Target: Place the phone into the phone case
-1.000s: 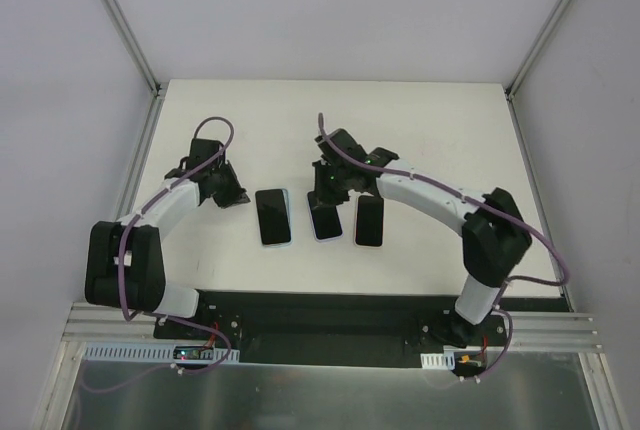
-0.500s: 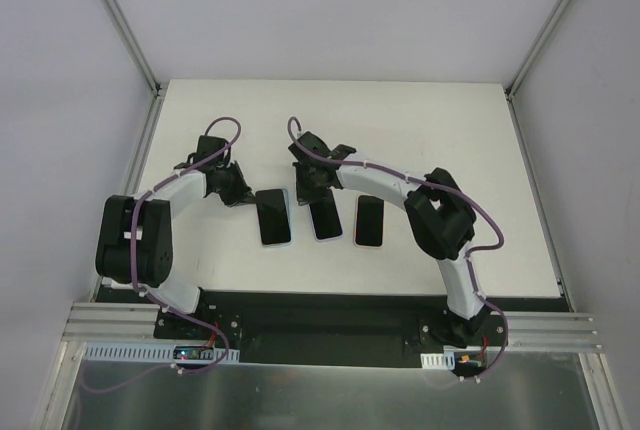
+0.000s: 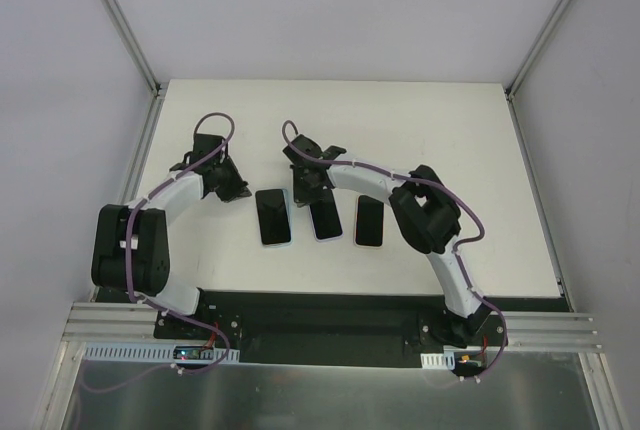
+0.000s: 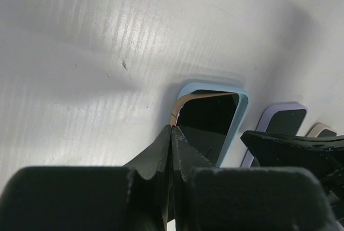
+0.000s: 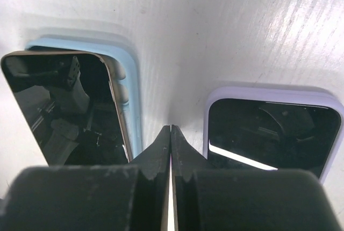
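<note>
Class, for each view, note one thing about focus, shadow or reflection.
Top external view: even light, faint shadows on the table. Left wrist view: the left gripper looks soft-edged. Right wrist view: a white glare streak crosses the lilac-cased phone; the phone on the blue case shows dark reflections.

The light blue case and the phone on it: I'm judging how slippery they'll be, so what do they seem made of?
Light blue case: likely silicone or soft plastic, matte, no glints. Phone: glossy glass face with mirror-like reflections; its thin gold-toned edge looks metallic, possibly coated plastic.
</note>
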